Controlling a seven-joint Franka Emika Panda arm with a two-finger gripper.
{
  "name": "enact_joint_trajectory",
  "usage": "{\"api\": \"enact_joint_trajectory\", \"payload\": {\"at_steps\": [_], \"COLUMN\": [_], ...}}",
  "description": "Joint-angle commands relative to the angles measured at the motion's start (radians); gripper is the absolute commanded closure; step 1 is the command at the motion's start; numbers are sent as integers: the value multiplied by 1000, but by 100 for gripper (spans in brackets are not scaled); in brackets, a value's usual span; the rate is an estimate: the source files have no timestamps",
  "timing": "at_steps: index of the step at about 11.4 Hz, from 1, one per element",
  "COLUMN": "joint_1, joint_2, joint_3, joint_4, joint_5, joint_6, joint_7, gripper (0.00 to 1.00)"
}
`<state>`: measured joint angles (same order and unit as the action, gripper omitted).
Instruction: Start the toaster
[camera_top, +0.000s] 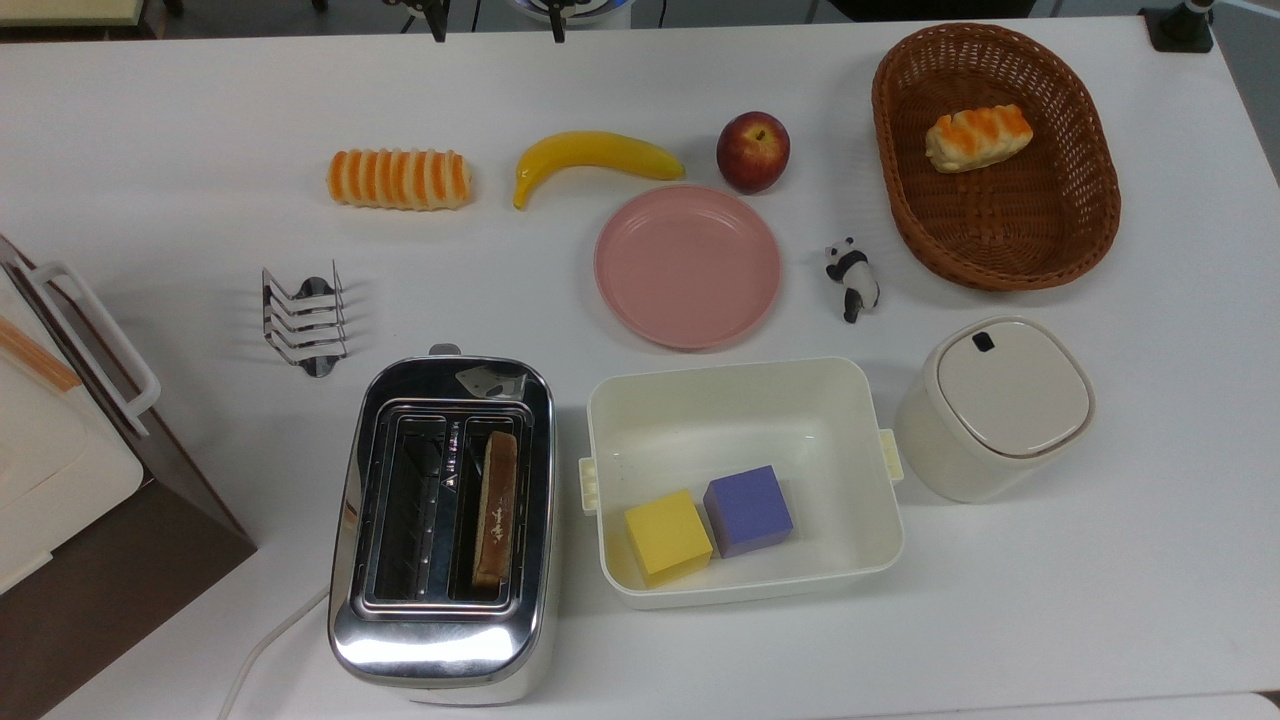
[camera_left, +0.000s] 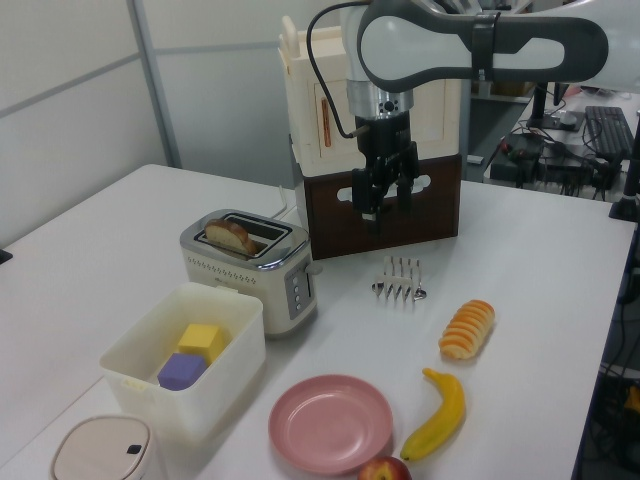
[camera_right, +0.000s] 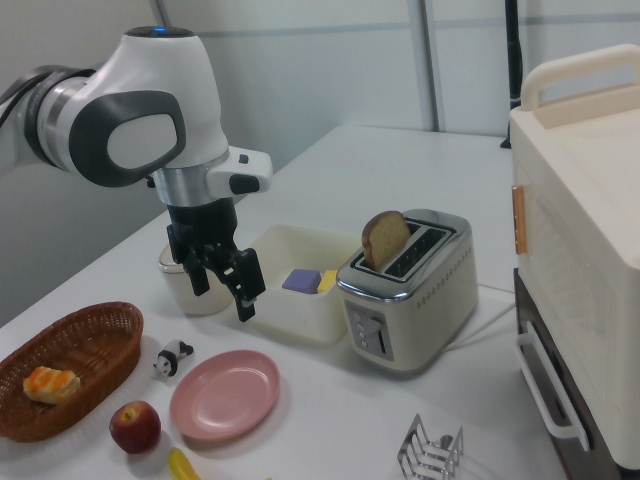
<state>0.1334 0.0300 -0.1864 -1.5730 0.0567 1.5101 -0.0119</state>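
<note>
The chrome two-slot toaster (camera_top: 445, 520) stands near the front edge in the top view, with a slice of toast (camera_top: 497, 505) upright in its right slot and a small lever (camera_top: 445, 350) at its far end. A white cord trails from it. In the left view my gripper (camera_left: 385, 208) hangs open in the air, fingers down, to the right of the toaster (camera_left: 255, 270) and above the toast rack (camera_left: 400, 280). In the right view the gripper (camera_right: 222, 290) is left of the toaster (camera_right: 410, 300), well apart from it and holding nothing.
A white bin (camera_top: 730, 370) with a yellow and a purple cube sits beside the toaster. A pink plate (camera_top: 688, 265), banana (camera_top: 595, 155), apple (camera_top: 752, 150), bread roll (camera_top: 400, 180), panda figure (camera_top: 852, 277), basket (camera_top: 1085, 190), lidded pot (camera_top: 1000, 405) and boxy appliance (camera_top: 60, 450) surround it.
</note>
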Motion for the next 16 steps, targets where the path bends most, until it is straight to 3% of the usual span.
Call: {"api": "enact_joint_trajectory", "payload": {"at_steps": [1, 16], "joint_1": [3, 8], "joint_2": [-4, 8], "joint_3": [5, 8], "joint_4": [-4, -5], "joint_5": [-18, -29], "joint_6": [16, 21], "joint_7": [-16, -16], "gripper": [0, 0]}}
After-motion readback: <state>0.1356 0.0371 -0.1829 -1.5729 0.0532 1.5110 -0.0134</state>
